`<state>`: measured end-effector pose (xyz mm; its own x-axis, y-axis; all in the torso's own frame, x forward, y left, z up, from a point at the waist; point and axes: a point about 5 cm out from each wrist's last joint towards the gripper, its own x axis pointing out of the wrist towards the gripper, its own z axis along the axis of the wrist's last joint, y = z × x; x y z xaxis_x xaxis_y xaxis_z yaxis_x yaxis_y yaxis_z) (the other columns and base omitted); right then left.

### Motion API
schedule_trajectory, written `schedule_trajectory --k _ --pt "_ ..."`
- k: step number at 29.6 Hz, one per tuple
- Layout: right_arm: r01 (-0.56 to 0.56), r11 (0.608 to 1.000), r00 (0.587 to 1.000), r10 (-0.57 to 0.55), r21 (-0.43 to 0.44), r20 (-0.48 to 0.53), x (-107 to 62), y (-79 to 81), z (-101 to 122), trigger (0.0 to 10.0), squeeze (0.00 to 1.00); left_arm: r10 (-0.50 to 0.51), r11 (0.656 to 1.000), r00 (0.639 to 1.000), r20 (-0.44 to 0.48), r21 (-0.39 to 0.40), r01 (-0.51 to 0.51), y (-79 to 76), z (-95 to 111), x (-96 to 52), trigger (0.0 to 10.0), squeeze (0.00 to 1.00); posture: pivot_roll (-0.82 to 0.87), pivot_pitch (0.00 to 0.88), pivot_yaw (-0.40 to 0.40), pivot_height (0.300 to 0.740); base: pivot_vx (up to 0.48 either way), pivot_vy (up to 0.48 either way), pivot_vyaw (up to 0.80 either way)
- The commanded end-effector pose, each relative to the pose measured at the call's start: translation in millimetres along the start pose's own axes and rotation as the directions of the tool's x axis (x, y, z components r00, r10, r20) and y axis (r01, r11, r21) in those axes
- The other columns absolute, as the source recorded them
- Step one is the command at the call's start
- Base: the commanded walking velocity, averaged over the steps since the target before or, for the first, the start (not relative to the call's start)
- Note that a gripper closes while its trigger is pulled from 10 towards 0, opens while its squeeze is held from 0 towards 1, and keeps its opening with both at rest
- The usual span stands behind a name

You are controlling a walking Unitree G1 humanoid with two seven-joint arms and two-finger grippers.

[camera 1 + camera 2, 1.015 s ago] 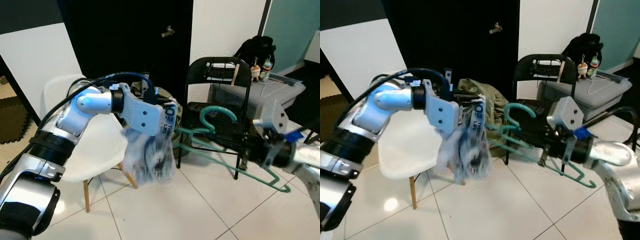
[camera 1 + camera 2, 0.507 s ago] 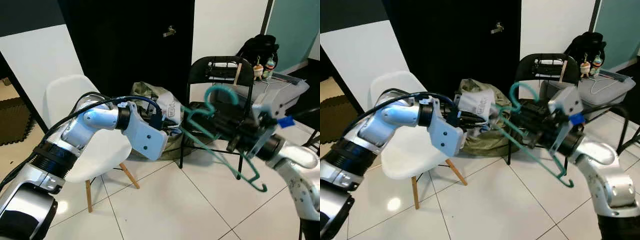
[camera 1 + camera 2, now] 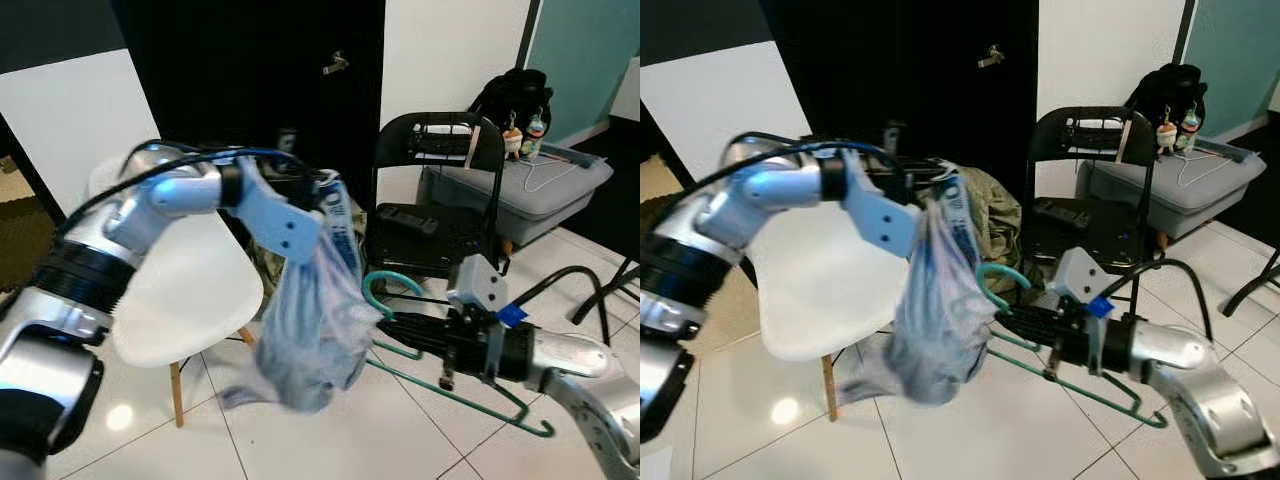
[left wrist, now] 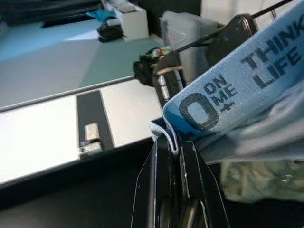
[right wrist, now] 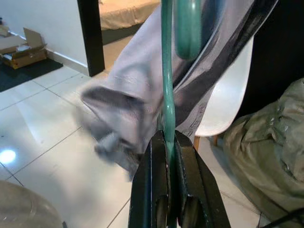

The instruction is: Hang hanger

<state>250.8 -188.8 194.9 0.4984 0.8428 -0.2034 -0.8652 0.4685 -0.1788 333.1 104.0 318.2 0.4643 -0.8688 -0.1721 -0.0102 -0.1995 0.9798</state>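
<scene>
While my left gripper (image 3: 318,190) pinches the light-blue garment (image 3: 310,320) at centre frame and my right gripper (image 3: 395,327) clamps the green hanger (image 3: 455,385) low at lower right, I judge the hanging not yet done, hanger still in hand.

The hanger (image 3: 440,372) is teal green. Beside it, the garment (image 3: 310,320) is pale grey-blue with a light blue band printed in dark letters. The white chair (image 3: 185,290) stands behind.
</scene>
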Motion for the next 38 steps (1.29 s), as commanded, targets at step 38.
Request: schedule_trajectory --k 38 --pt "-0.030 0.996 0.999 0.033 -0.082 0.029 -37.4 -18.1 17 10.0 0.00 -0.285 0.958 0.926 0.247 0.055 0.280 -8.5 15 -22.8 10.0 0.00 -0.04 0.000 0.100 0.740 0.000 0.000 0.00"
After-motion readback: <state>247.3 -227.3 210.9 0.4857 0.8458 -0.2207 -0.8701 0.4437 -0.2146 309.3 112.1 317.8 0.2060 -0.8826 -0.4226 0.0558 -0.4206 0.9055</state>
